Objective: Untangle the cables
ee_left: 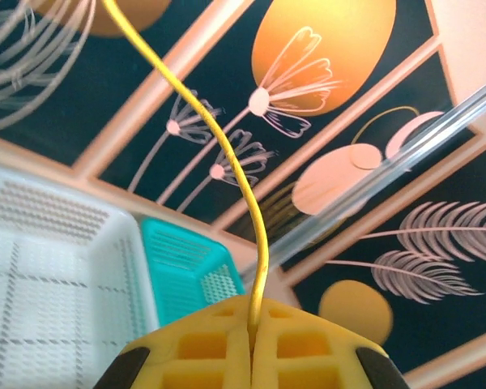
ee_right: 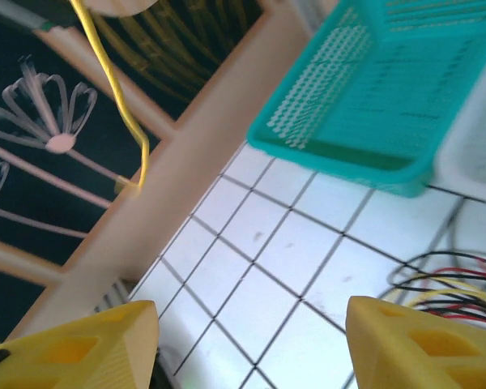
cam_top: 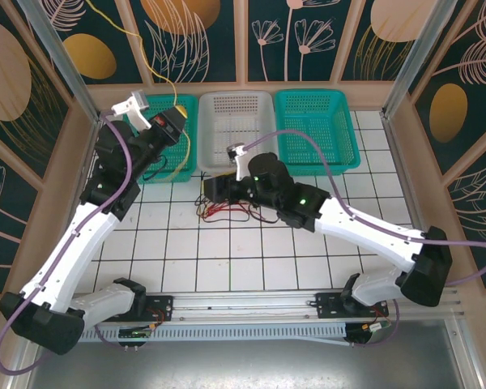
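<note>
At left, the left pincer point(cam_top: 176, 113) hangs over the left teal basket point(cam_top: 188, 104). Its yellow fingers point(ee_left: 308, 348) are clenched on the yellow cable point(ee_left: 227, 154), which rises from between the tips and curves away toward the patterned back wall point(ee_left: 324, 49). Seen from overhead, a yellow length also runs down beneath the pincer across the basket. Beyond the fingertips lie the white basket point(ee_left: 49, 259) and the right teal basket point(ee_left: 186, 267). Just left of centre, the right pincer point(ee_right: 247, 352) stands released above the tiled table point(cam_top: 227, 259), its two yellow fingers point(ee_right: 73, 348) wide apart with bare tile between them. The tangle of red and black cables point(ee_right: 445, 288), a yellow strand among them, lies just beyond its right finger. From above, the tangle sits just below that pincer, near the white basket's front edge.
</note>
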{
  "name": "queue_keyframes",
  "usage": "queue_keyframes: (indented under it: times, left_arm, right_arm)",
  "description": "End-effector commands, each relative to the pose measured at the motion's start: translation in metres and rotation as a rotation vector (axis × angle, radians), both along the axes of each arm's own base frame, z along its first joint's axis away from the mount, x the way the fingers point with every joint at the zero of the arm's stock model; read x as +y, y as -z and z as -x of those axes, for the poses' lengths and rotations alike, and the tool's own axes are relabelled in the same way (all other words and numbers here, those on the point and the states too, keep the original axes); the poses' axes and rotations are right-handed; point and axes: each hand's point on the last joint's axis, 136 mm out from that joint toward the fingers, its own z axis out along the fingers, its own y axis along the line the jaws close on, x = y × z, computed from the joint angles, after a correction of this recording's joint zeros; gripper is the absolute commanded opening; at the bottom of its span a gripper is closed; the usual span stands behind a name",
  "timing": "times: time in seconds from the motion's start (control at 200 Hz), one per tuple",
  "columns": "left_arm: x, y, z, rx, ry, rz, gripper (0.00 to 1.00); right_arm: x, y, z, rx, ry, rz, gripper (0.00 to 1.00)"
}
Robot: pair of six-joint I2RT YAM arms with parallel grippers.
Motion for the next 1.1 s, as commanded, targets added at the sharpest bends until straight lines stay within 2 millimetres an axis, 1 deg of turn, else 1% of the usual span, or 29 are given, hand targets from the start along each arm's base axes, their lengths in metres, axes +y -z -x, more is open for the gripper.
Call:
queue_keyframes:
  times: [0.0,0.045,0.095,0.16,0.26,0.33,0.425,0.506,0.576,0.606,0.611,0.621,0.691,0.831,0.951,0.991,1.046,1.096]
  left_arm:
    - [0.007,0.036,-0.029,0.019,-0.061,-0.318,0.00]
    - [0.010,0.044,-0.041,0.030,-0.077,-0.374,0.00]
    - [0.017,0.055,-0.056,0.051,-0.114,-0.432,0.00]
    - [0.021,0.068,-0.076,0.064,-0.131,-0.508,0.00]
    - [0.029,0.088,-0.105,0.097,-0.136,-0.566,0.00]
    - [0.040,0.100,-0.124,0.122,-0.148,-0.566,0.00]
    - [0.051,0.113,-0.142,0.130,-0.156,-0.577,0.00]
    - [0.061,0.134,-0.158,0.171,-0.164,-0.588,0.00]
    - [0.070,0.153,-0.169,0.208,-0.161,-0.566,0.00]
    - [0.072,0.154,-0.171,0.207,-0.156,-0.544,0.00]
    - [0.072,0.161,-0.173,0.219,-0.152,-0.543,0.00]
    - [0.073,0.168,-0.176,0.231,-0.148,-0.537,0.00]
    - [0.075,0.188,-0.184,0.253,-0.128,-0.508,0.00]
    - [0.069,0.228,-0.197,0.309,-0.085,-0.538,0.00]
    - [0.075,0.257,-0.203,0.350,-0.101,-0.584,0.00]
    - [0.075,0.267,-0.204,0.364,-0.096,-0.595,0.09]
    - [0.074,0.277,-0.205,0.382,-0.084,-0.598,0.33]
    - [0.074,0.283,-0.205,0.395,-0.082,-0.595,0.43]
  right_arm:
    - [-0.059,-0.032,-0.018,-0.054,0.171,-0.012,0.64]
    - [-0.074,-0.036,-0.022,-0.054,0.209,-0.014,0.64]
    - [-0.087,-0.038,-0.023,-0.055,0.236,-0.017,0.64]
    - [-0.097,-0.040,-0.021,-0.057,0.255,-0.022,0.64]
    - [-0.104,-0.036,-0.015,-0.040,0.259,-0.036,0.61]
    - [-0.106,-0.031,-0.012,-0.025,0.259,-0.044,0.60]
    - [-0.110,-0.026,-0.010,-0.014,0.267,-0.052,0.60]
    - [-0.111,-0.023,-0.008,-0.011,0.267,-0.054,0.59]
    - [-0.111,-0.021,-0.008,-0.008,0.262,-0.050,0.59]
    - [-0.110,-0.020,-0.008,-0.006,0.261,-0.047,0.59]
    - [-0.110,-0.020,-0.008,-0.006,0.260,-0.048,0.59]
    - [-0.110,-0.019,-0.008,-0.005,0.261,-0.047,0.59]
    - [-0.110,-0.015,-0.009,0.000,0.265,-0.037,0.59]
    - [-0.109,-0.010,-0.010,0.002,0.264,-0.025,0.57]
    - [-0.109,-0.006,-0.012,0.006,0.267,-0.019,0.57]
    - [-0.109,-0.005,-0.012,0.008,0.269,-0.016,0.57]
    - [-0.110,-0.002,-0.014,0.013,0.271,-0.006,0.57]
    - [-0.110,0.000,-0.015,0.017,0.276,0.002,0.57]
